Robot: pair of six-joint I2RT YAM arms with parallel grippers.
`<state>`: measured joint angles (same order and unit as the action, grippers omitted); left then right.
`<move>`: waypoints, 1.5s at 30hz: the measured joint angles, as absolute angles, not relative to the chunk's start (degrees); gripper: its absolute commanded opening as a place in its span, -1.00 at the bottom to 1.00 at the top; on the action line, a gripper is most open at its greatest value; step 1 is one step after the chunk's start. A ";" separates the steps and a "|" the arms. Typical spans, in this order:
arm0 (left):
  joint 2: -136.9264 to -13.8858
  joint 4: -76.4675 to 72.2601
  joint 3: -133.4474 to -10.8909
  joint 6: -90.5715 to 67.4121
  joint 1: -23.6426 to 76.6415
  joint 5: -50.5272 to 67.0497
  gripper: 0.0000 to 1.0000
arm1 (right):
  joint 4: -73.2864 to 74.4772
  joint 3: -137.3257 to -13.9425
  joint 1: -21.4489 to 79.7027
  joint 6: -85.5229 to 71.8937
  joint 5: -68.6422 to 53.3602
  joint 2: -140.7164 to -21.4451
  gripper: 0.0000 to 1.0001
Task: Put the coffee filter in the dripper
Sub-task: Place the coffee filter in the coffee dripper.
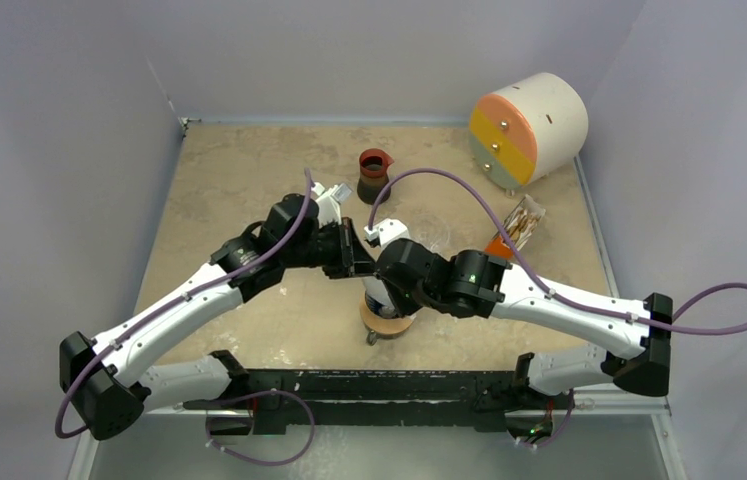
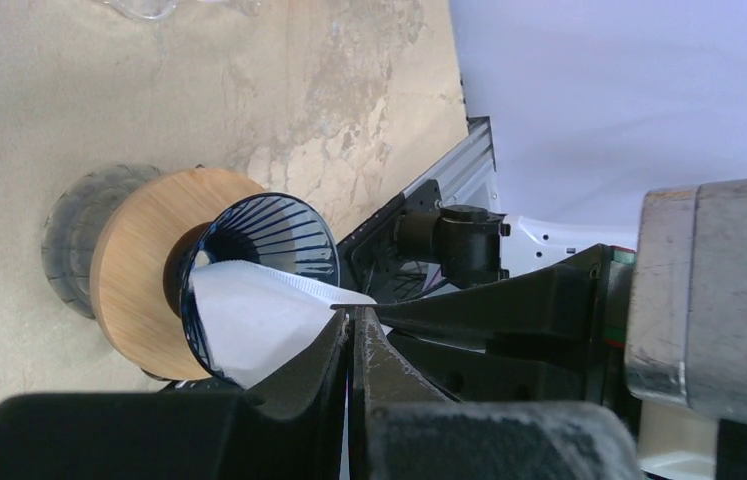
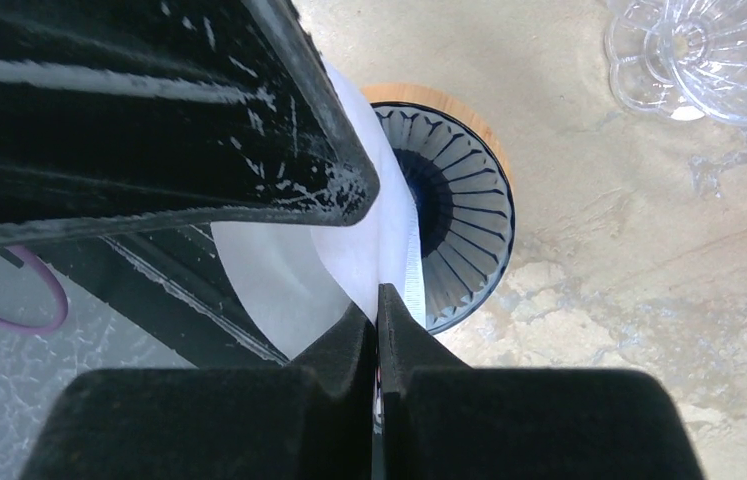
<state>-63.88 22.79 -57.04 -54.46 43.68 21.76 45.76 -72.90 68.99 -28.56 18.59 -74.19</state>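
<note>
1. The left gripper (image 2: pixel 352 318) is seen with its jaws pressed together on the seamed edge of the coffee filter (image 2: pixel 249 320), so that a thin fold of white paper is pinched between them.
2. The right gripper (image 3: pixel 379 302) is likewise closed on the filter's edge, close beside the other pinch. The paper is thus held by 2 grippers at once.
3. The dripper (image 2: pixel 284 230) is found standing in a wooden ring (image 2: pixel 134 270), which is set on a glass vessel (image 2: pixel 69 250). In the top view the dripper is mostly hidden under the 2 wrists, and only a part of it is seen above the ring, near the front middle of the table.
4. The narrow end of the filter appears to be lowered into the dripper's mouth. Its wide end is held above the rim on 1 side, and the ribs on the other side are left uncovered.
5. The task is judged to be well past halfway: the filter is picked up and brought over, and its insertion is begun.
6. 3 things are judged to be left: the filter is to be settled down against the ribs, both pinches are to be let go, and the arms are to be drawn clear.
7. A clear glass dish (image 3: pixel 699 50) is seen apart from the dripper and is not involved.
</note>
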 measured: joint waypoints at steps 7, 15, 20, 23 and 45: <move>-63.46 25.15 -57.63 -54.43 43.97 19.68 -1.00 | 46.02 -72.62 68.99 -30.15 19.64 -74.96 -1.00; -62.02 25.82 -57.63 -54.46 44.40 19.14 -1.00 | 46.09 -72.62 68.99 -32.40 20.62 -75.16 -1.00; -61.25 25.96 -57.63 -54.48 44.71 19.00 -1.00 | 46.19 -72.62 68.99 -33.30 21.10 -76.16 -1.00; -60.86 25.96 -57.63 -54.48 44.82 19.00 -1.00 | 46.24 -72.62 68.99 -33.56 21.10 -76.73 -1.00; -64.62 26.79 -57.87 -54.43 47.46 18.98 -1.00 | 44.58 -72.51 69.01 -33.41 19.99 -74.91 -1.00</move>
<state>-64.62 26.79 -57.87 -54.43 47.46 18.98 44.58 -72.51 69.01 -33.41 19.99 -74.91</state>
